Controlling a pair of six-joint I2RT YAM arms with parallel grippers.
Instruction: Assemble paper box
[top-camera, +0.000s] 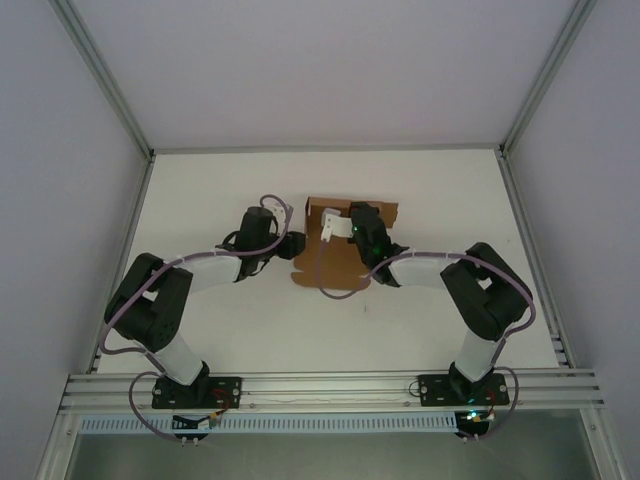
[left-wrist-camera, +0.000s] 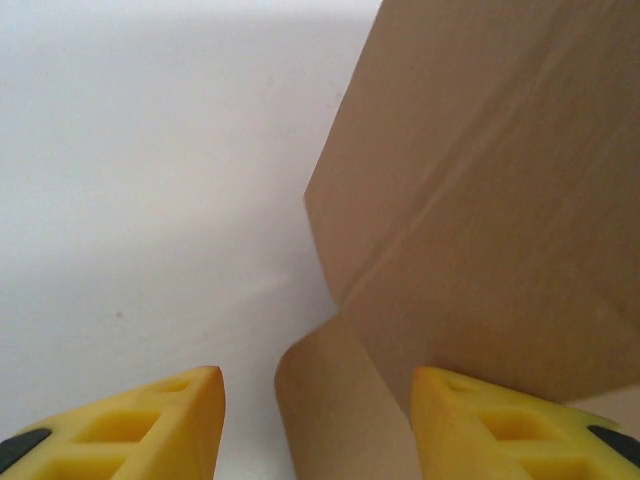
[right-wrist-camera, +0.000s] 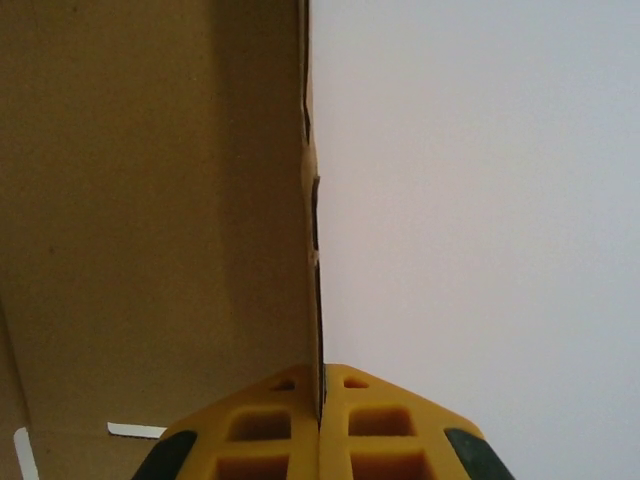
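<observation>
The paper box (top-camera: 340, 265) looks light, bendy — right claw (right-wrist-camera: 320, 388) pinches its edge; left claw (left-wrist-camera: 315, 378) half open at nine o'clock.

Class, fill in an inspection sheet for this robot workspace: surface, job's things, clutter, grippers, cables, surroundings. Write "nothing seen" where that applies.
Surface: white table, flat and plain.
Job's things: paper box, brown cardboard, partly folded, lying mid-table between the two arms, some panels raised.
Clutter: nothing seen.
Grippers: left gripper has its jaws apart at the box's left side, with a rounded flap between them. Right gripper has its jaws shut on the thin edge of an upright panel.
Cables: purple cables run along both arms, looping near the wrists and bases.
Surroundings: white walls with metal frame posts, and a metal rail carrying the arm bases.
</observation>
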